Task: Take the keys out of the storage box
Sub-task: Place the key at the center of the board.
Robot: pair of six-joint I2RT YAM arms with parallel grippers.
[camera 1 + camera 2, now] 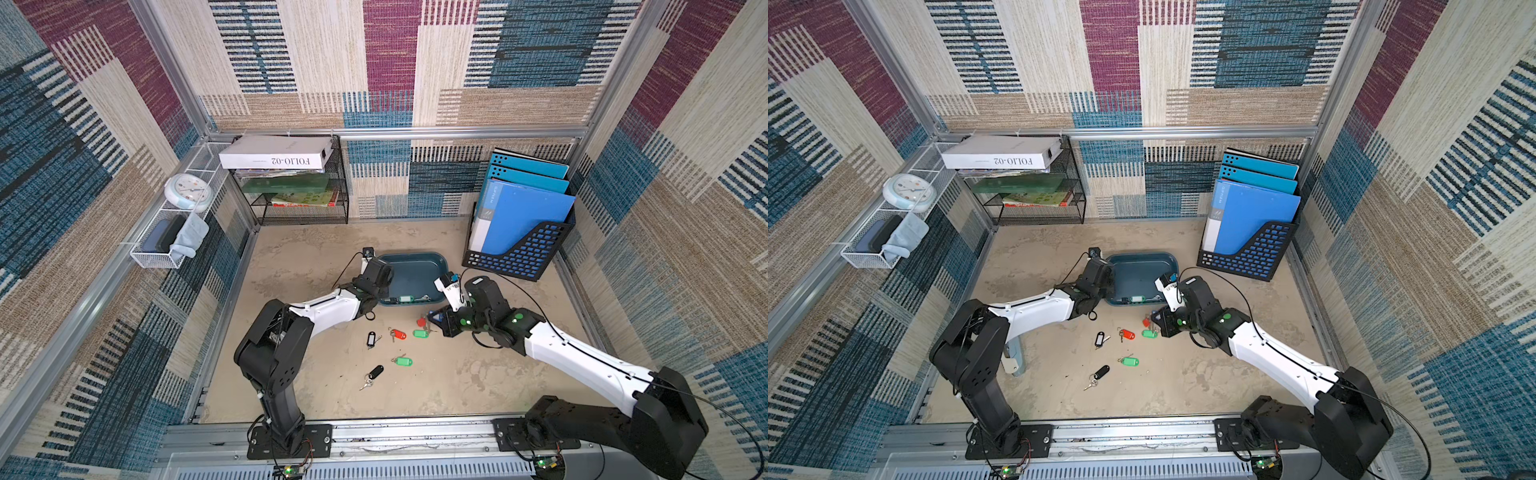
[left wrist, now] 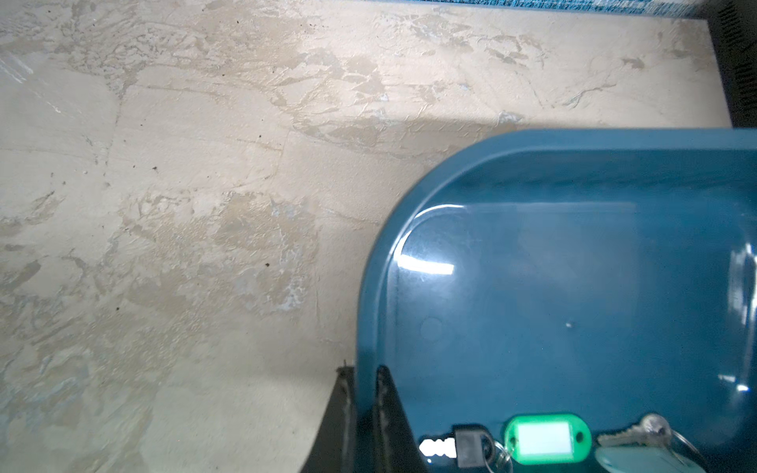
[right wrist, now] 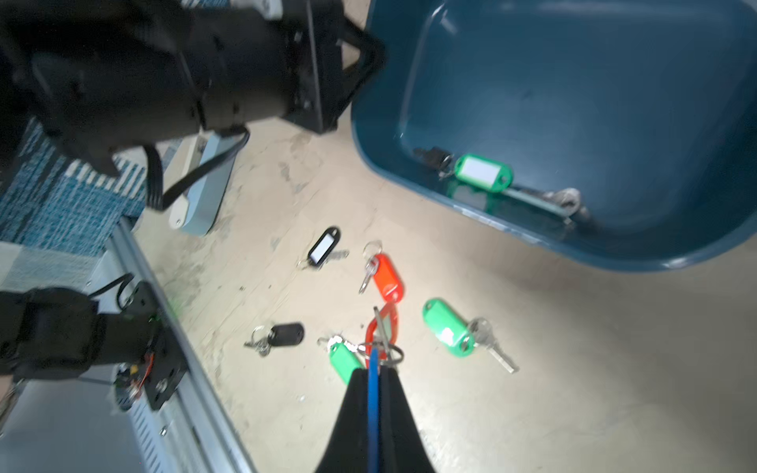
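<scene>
The dark teal storage box point(image 1: 415, 270) point(image 1: 1142, 266) sits mid-table. My left gripper point(image 1: 380, 296) point(image 2: 360, 381) is shut on its left wall near the front corner. Against the box's near wall lie keys: a green tag point(image 2: 547, 440) point(image 3: 483, 172), a pale teal tag point(image 2: 639, 460) and a black-headed key point(image 2: 467, 444). My right gripper point(image 1: 430, 318) point(image 3: 373, 370) is in front of the box, shut on a blue tag whose ring dangles a red tag point(image 3: 383, 327). Several keys lie on the table: black point(image 1: 371, 339), red point(image 1: 398, 334), green point(image 1: 420, 333), green point(image 1: 402, 360), black point(image 1: 374, 372).
A black file holder point(image 1: 519, 253) with blue folders stands right of the box. A wire-mesh shelf point(image 1: 299, 208) with books is at the back left. A white wire basket point(image 1: 158, 253) hangs on the left wall. A pale grey object point(image 1: 1013, 357) lies by the left arm.
</scene>
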